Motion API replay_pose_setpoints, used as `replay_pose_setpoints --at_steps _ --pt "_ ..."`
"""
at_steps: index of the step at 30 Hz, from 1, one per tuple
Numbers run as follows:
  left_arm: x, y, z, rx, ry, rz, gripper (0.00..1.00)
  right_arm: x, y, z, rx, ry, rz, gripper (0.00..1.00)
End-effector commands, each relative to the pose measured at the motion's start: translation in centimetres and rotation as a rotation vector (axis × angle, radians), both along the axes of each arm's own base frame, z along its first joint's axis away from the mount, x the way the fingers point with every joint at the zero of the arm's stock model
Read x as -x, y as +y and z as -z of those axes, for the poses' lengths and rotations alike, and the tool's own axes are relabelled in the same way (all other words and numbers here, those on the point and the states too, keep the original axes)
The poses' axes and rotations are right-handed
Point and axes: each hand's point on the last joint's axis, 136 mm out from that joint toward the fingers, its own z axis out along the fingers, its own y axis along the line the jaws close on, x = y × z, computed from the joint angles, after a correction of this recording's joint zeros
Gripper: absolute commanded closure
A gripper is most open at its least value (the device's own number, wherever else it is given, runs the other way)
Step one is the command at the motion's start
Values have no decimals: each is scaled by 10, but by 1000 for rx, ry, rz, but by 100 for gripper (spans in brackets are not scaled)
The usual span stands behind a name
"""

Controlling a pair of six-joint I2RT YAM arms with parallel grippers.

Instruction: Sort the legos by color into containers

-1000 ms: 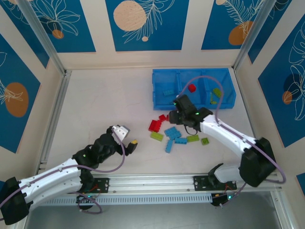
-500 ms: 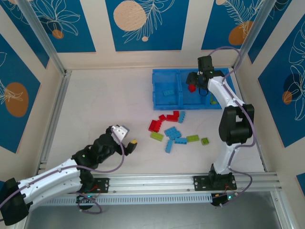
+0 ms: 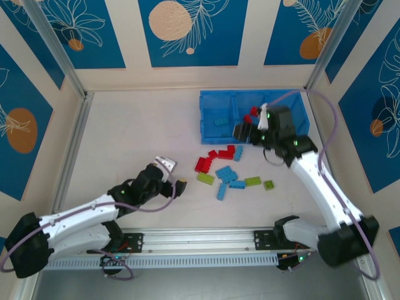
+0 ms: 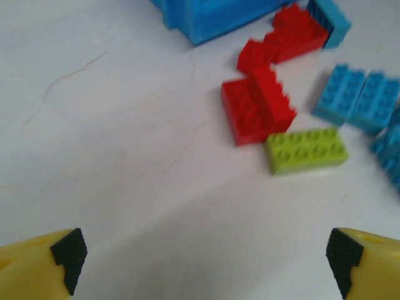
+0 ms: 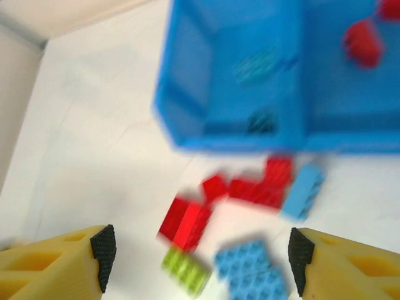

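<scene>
The blue tray (image 3: 215, 139) sat far right on the table (image 3: 137, 137). Its left compartment held light blue bricks (image 5: 256, 65) and the middle one two red bricks (image 5: 362, 40). Loose legos (image 3: 228, 170) lay just before it. The right gripper (image 5: 201, 257) and left gripper (image 4: 204, 256) gaped wide, empty.

Top external: from high above and behind the arm bases (image 3: 294, 232), looking down on the whole tabletop (image 3: 137, 137). Left wrist: low and close, facing loose legos (image 4: 350, 100) and a corner of the blue tray (image 4: 206, 15). Right wrist: higher, blurred, facing the tray's compartments (image 5: 212, 75); all three share the red brick (image 5: 186, 224) and lime green brick (image 5: 186, 270) before the tray.
</scene>
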Motion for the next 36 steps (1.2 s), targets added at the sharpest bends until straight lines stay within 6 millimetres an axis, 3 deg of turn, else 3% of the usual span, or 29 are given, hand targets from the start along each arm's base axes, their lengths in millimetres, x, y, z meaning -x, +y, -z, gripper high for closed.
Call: replay_pose_setpoints --at_steps 1,4,7,12,17,23,25,27,30,33,36 --pt "-8 -30 -26 163 141 -57 0 58 16 38 -2 145 -89 23" --pt "-10 -58 -24 203 239 -40 5 97 14 60 31 232 -113 24" --pt "-2 -86 -21 153 264 -24 10 120 -2 75 54 285 -59 23" --pt "29 -130 12 39 361 -13 21 128 -45 83 80 279 183 18" --pt "48 -163 46 -62 407 42 24 125 -61 77 64 237 276 18" --pt "43 -175 86 -169 421 23 26 117 -55 72 53 210 243 18" --pt "42 -180 91 -162 421 26 34 117 -53 75 49 216 235 18" --pt "41 -182 93 -162 420 20 48 119 -49 78 41 230 210 18" --pt "40 -184 92 -155 423 22 64 122 -41 80 20 254 172 18" --pt "42 -186 83 -137 419 40 70 124 -42 81 13 264 183 18" --pt "38 -184 62 -109 384 47 76 125 -41 74 -9 252 178 17"
